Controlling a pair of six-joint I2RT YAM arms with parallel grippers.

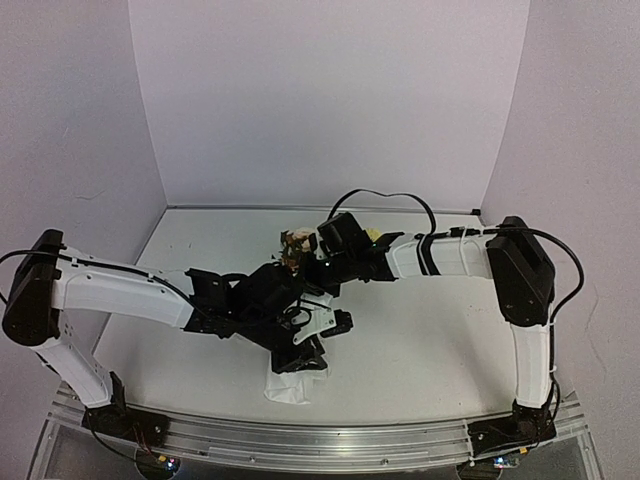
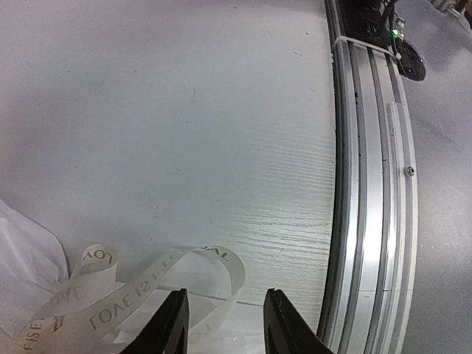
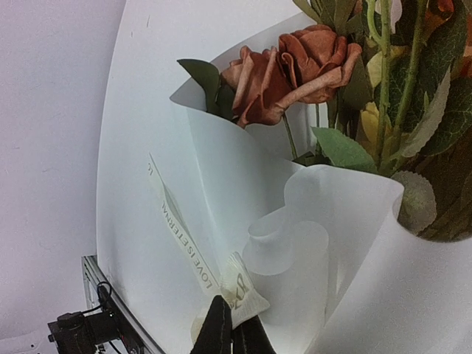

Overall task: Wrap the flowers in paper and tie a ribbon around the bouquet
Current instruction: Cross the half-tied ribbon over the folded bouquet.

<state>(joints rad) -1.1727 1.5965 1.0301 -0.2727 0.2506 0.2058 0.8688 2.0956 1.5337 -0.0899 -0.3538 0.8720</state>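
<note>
Right wrist view: right end effector (image 3: 234,318) clenched on the narrow cream lettered ribbon (image 3: 184,247), probably to keep the tie taut.
Bouquet: white paper cone (image 3: 243,184) sheathes the orange and yellow flowers (image 3: 295,63).
Left wrist view: left end effector (image 2: 226,295) fingers parted, grasping nothing; a ribbon loop lies on the white counter (image 2: 184,110).

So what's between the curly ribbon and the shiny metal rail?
Nothing, just bare white table. The left wrist view shows it: the ribbon curls on one side and the metal rail runs along the other.
</note>
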